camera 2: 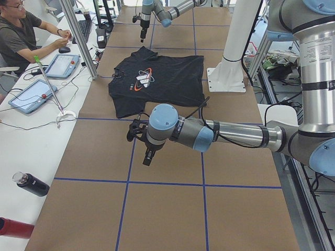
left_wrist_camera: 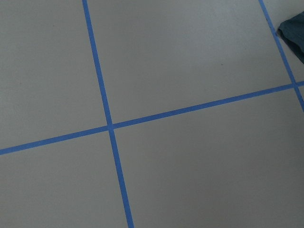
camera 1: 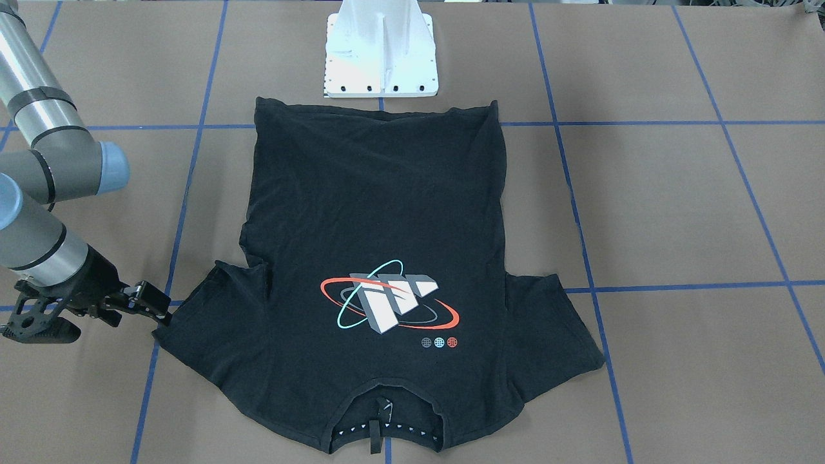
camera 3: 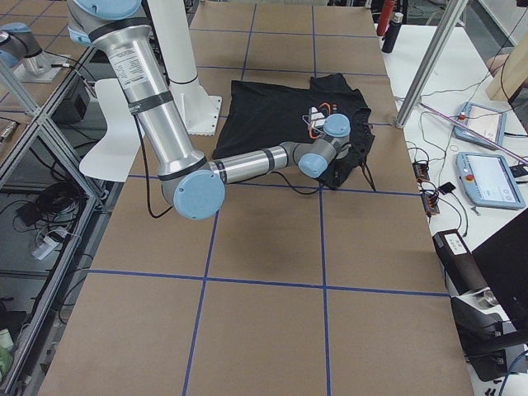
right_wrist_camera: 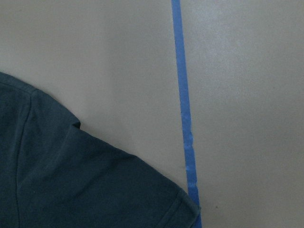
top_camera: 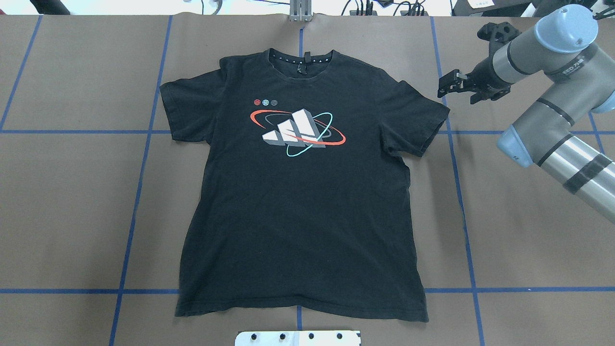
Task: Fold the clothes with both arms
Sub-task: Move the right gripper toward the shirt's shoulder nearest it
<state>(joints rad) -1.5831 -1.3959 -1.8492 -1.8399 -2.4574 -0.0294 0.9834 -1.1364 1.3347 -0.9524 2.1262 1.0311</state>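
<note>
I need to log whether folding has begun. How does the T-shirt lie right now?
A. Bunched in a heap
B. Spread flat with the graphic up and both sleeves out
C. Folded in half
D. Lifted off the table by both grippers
B: the T-shirt lies spread flat on the table with its graphic facing up and no fold in it.

Left gripper (camera 2: 135, 130): shows only in exterior left view, small and dark; stance of jaws unreadable. Right gripper (top_camera: 448, 85): gap between jaws too fine to judge; in exterior right view it merges with black T-shirt (top_camera: 298, 202). Left wrist view: only T-shirt corner, cut by upper right edge. Right wrist view: one sleeve, cut by left and bottom edges. White pedestal base (camera 1: 381, 58): cut by top edge in front view, by bottom edge overhead. Person (camera 2: 23, 34): cut by frame corner.
</note>
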